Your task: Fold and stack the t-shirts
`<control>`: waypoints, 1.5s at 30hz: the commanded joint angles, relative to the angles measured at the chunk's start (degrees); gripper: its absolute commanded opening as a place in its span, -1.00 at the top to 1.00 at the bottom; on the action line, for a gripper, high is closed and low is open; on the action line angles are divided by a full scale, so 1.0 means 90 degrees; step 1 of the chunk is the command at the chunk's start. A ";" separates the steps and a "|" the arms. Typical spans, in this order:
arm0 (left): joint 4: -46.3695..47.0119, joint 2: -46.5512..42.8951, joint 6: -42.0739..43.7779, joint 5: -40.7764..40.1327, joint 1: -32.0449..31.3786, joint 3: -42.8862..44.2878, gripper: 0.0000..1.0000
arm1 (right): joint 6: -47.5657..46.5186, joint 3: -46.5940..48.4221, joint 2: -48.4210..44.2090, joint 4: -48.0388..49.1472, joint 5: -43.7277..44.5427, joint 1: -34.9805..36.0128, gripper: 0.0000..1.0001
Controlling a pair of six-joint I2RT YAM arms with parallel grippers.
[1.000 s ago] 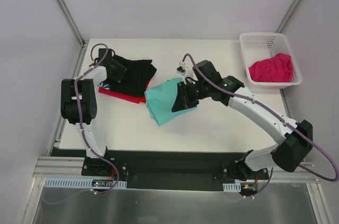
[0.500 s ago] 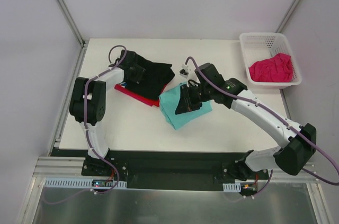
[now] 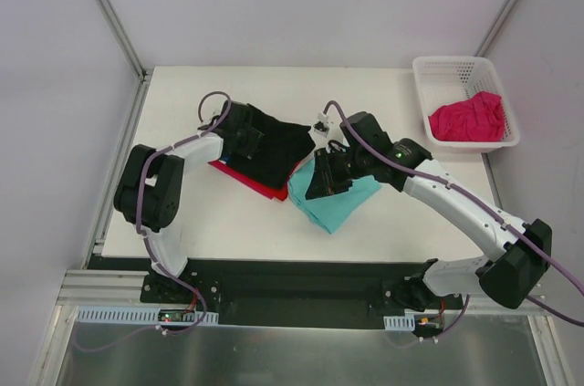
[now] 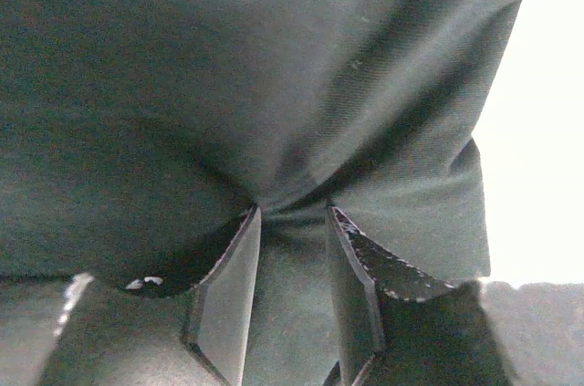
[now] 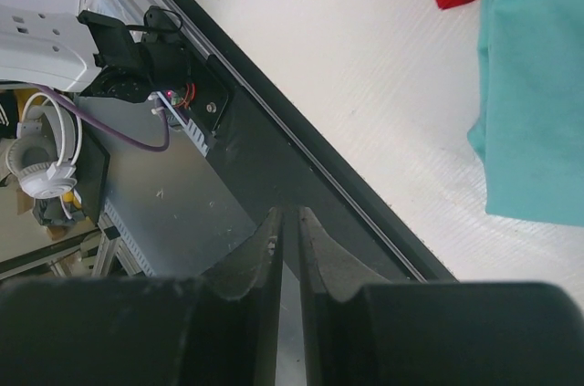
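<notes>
Left hand [image 4: 294, 213] grasps a bunched fold of the black t-shirt [image 4: 274, 67], which lies over the red t-shirt [image 3: 248, 176] mid-worktop [image 3: 219, 222]. Right hand [image 5: 287, 214] is clenched nearly to touching — no cloth seen between its fingers — over the teal t-shirt [image 3: 342, 208], just right of the black. Pink t-shirt [image 3: 467, 119] sits in the far-right basket [image 3: 429, 68].

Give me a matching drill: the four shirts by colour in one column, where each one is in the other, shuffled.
Shirts:
1. black shirt
2. red shirt
3. teal shirt
4. pink shirt

Places:
A. in the white basket
B. pinched by the left hand
C. under the black shirt
D. on the table, beside the right hand

Pairs: 1-B, 2-C, 3-D, 4-A
</notes>
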 commanded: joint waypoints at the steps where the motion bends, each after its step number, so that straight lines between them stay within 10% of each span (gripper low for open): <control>1: -0.1256 -0.0581 0.0939 -0.0473 -0.0120 0.0173 0.26 | -0.0014 -0.0045 -0.0189 0.0026 0.0111 0.0039 0.70; 12: -0.3288 -0.0358 0.4331 -0.0241 0.0153 0.4168 -0.36 | -0.0200 0.0462 0.0484 -0.0277 0.1057 0.0049 0.63; 26: -0.4098 0.1301 0.5709 0.0756 0.1725 0.4609 -0.86 | -0.0454 0.3137 0.3529 -0.1300 0.2210 -0.1239 0.62; 45: -0.4109 0.0668 0.5435 0.0416 0.1843 0.3369 -0.91 | -0.0473 0.4953 0.5709 -0.2093 0.2583 -0.1836 0.63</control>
